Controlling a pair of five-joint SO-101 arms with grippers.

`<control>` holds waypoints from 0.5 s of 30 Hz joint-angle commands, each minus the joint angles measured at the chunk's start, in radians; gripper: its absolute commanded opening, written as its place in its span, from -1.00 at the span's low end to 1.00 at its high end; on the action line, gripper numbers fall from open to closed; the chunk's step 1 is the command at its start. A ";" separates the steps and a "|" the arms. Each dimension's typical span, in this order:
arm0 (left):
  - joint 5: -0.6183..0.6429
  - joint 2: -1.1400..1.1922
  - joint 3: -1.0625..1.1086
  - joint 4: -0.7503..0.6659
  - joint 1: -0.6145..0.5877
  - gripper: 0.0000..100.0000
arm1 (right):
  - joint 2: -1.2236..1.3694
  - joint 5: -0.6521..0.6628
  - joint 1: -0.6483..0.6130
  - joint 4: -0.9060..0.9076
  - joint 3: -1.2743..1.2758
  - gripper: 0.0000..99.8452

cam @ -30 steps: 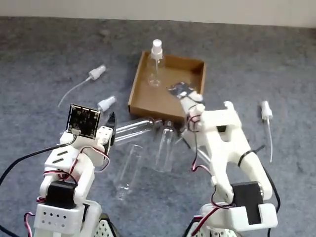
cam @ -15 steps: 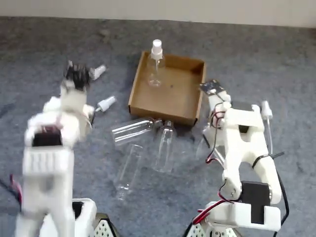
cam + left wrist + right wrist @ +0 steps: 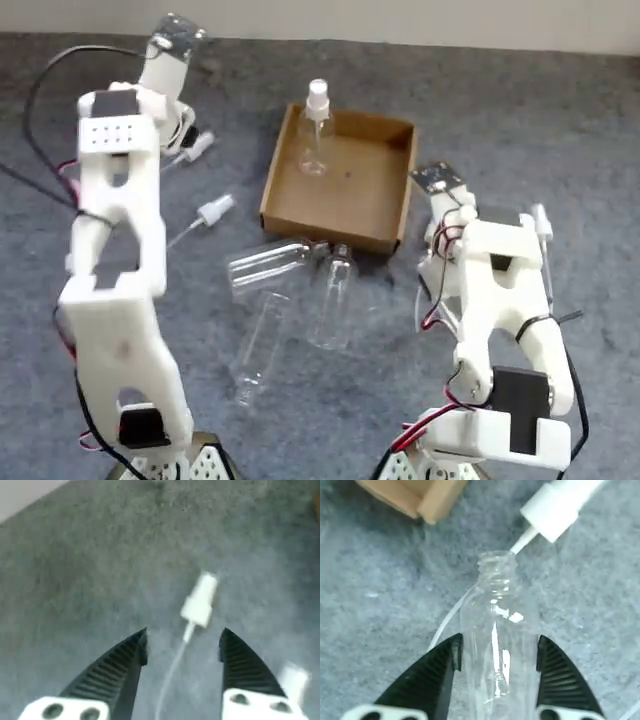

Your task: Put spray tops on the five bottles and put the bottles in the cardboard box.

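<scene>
One arm far outstretched above spray top

Right wrist view: the picture's edge cut off the bottle at its lower body, the spray top at its head, and the cardboard box to one corner. Left wrist view: a white object at the edge was blurred and unidentifiable.

The left gripper holds its two black ribbed fingers spread wide above a grey carpet-like table surface. A white plastic spray top lies on that surface just beyond the fingertips, in line with the gap. Its thin translucent dip tube runs back between the fingers. A second, blurred white piece lies beside one finger.
</scene>
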 commanded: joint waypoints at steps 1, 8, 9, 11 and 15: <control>-0.032 0.217 -0.346 0.025 0.010 -0.59 | -0.015 0.011 0.010 0.007 0.007 -0.65; -0.037 0.553 -0.730 0.098 0.051 -0.59 | -0.015 0.011 0.010 0.007 0.008 -0.65; -0.037 0.588 -0.762 0.098 0.056 -0.59 | -0.015 0.011 0.010 0.007 0.008 -0.65; -0.037 0.641 -0.792 0.098 0.062 -0.59 | -0.015 0.011 0.010 0.007 0.008 -0.65; -0.037 0.662 -0.796 0.153 0.064 -0.68 | -0.015 0.011 0.010 0.008 0.008 -0.65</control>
